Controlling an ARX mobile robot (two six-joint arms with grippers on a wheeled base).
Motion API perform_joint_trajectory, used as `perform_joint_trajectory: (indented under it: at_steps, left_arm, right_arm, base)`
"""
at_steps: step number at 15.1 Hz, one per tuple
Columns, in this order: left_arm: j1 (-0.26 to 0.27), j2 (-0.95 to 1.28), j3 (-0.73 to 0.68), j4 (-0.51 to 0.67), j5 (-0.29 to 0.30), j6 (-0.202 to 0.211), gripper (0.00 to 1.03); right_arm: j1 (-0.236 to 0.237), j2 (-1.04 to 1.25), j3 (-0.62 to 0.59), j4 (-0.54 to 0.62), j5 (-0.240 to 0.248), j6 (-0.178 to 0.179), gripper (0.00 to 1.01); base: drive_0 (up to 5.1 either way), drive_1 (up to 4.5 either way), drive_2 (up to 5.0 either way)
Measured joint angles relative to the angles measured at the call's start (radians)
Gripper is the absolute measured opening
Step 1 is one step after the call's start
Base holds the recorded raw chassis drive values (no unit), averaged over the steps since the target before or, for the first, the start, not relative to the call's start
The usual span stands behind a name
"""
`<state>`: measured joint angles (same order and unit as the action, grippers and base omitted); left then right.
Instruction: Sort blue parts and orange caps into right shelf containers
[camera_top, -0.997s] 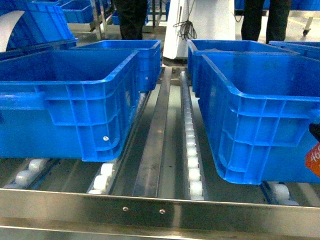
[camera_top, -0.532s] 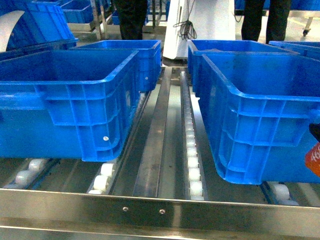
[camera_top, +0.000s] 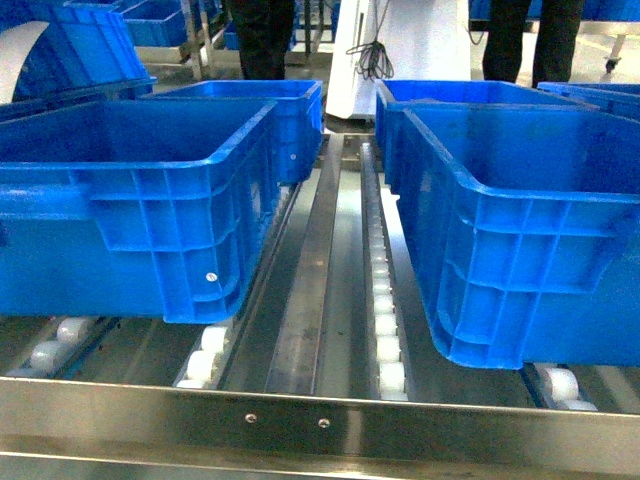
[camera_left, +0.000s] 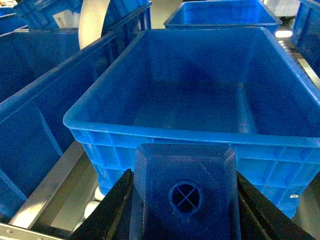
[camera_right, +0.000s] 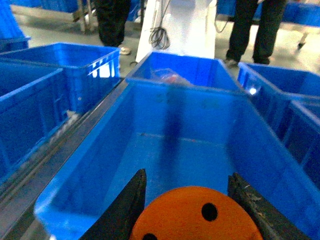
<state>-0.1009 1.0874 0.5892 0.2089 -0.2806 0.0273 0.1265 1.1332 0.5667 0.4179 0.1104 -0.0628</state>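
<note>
In the left wrist view my left gripper (camera_left: 183, 175) is shut on a blue part (camera_left: 185, 200), a dark-blue block with a round crossed hole facing the camera. It hangs just in front of the near rim of an empty blue crate (camera_left: 150, 135). The right wrist view shows my right gripper (camera_right: 187, 180) shut on an orange cap (camera_right: 195, 215) with small dark dots, at the near end of another empty blue crate (camera_right: 190, 145). In the head view I see the left crate (camera_top: 150, 200) and the right crate (camera_top: 520, 230), but neither gripper.
The crates stand on roller tracks (camera_top: 385, 300) with a steel channel between them and a steel front rail (camera_top: 320, 420). More blue crates stand behind; one (camera_right: 185, 75) holds a reddish bagged item. Two people (camera_top: 520, 40) and a white machine base (camera_top: 400, 50) stand beyond.
The orange cap and right gripper tip, seen at the head view's right edge earlier, have slipped out of that view. The crates have not moved.
</note>
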Motion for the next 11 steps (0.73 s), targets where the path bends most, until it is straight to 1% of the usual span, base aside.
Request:
perform_joint_trajectory:
  at_steps: [1, 3, 4, 5, 6, 7, 8, 9, 11]
  left_arm:
    - [0.000, 0.000, 0.000, 0.000, 0.000, 0.000, 0.45]
    - [0.000, 0.000, 0.000, 0.000, 0.000, 0.000, 0.45]
    - [0.000, 0.000, 0.000, 0.000, 0.000, 0.000, 0.45]
    - [0.000, 0.000, 0.000, 0.000, 0.000, 0.000, 0.45]
    - [0.000, 0.001, 0.000, 0.000, -0.001, 0.000, 0.45]
    - [0.000, 0.001, 0.000, 0.000, 0.000, 0.000, 0.45]
    - [-0.012, 0.006, 0.027, -0.088, -0.051, -0.008, 0.45]
    - [-0.009, 0.039, 0.090, -0.121, -0.053, -0.033, 0.45]
    - [0.004, 0.075, 0.166, -0.121, -0.021, -0.064, 0.45]
  right_arm:
    - [-0.016, 0.071, 0.055, 0.051, 0.000, 0.002, 0.42]
    - [-0.042, 0.308, 0.211, 0.150, 0.033, 0.008, 0.42]
    - [-0.058, 0.445, 0.310, 0.137, 0.036, -0.002, 0.52]
    - [-0.057, 0.525, 0.330, 0.177, 0.040, 0.000, 0.65]
    - [-0.055, 0.511, 0.270, 0.197, 0.039, -0.009, 0.79]
    - [-0.055, 0.443, 0.228, 0.198, 0.037, -0.009, 0.91]
    - [-0.055, 0.360, 0.198, 0.210, 0.031, -0.009, 1.00]
    - [-0.054, 0.307, 0.168, 0.218, 0.031, -0.010, 0.97]
    - [-0.052, 0.305, 0.138, 0.224, 0.043, -0.016, 0.98]
  base:
    - [0.0, 0.00, 0.0]
    - [0.0, 0.00, 0.0]
    - [0.0, 0.00, 0.0]
    - [0.0, 0.00, 0.0]
    - [0.0, 0.00, 0.0]
    - [0.0, 0.00, 0.0]
    - [0.0, 0.00, 0.0]
    - [0.0, 0.00, 0.0]
    - [0.0, 0.00, 0.0]
